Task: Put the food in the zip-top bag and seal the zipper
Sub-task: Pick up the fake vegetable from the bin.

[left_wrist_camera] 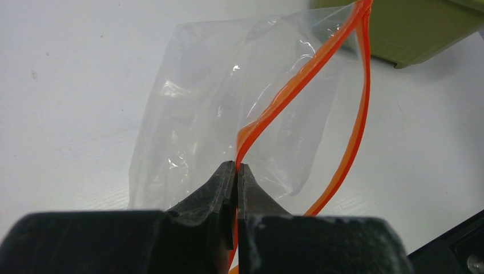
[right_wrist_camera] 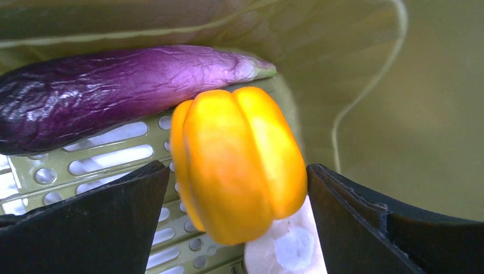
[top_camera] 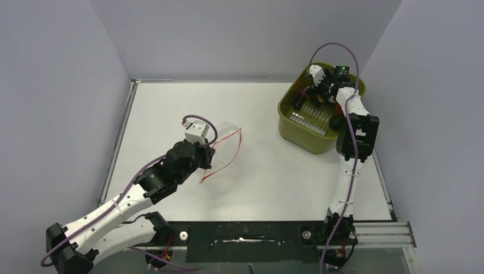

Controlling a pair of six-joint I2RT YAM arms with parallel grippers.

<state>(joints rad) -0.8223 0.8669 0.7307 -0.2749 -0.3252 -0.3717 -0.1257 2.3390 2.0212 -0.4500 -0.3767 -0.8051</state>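
Right wrist view puts the yellow bell pepper (right_wrist_camera: 240, 160) squarely between my right gripper's (right_wrist_camera: 235, 177) spread jaws, down in the olive basket (right_wrist_camera: 439, 114) at far right (eggplant (right_wrist_camera: 114, 91) lying crosswise just beyond). My left gripper (left_wrist_camera: 236, 171), well apart, is clamped on the clear bag's (left_wrist_camera: 194, 103) red zipper (left_wrist_camera: 297, 80), mouth toward the basket.

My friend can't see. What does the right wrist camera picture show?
A yellow-orange bell pepper sits between the open black fingers of the right gripper, inside an olive-green basket. A long purple eggplant lies behind it, and a pale round slice peeks out below it.
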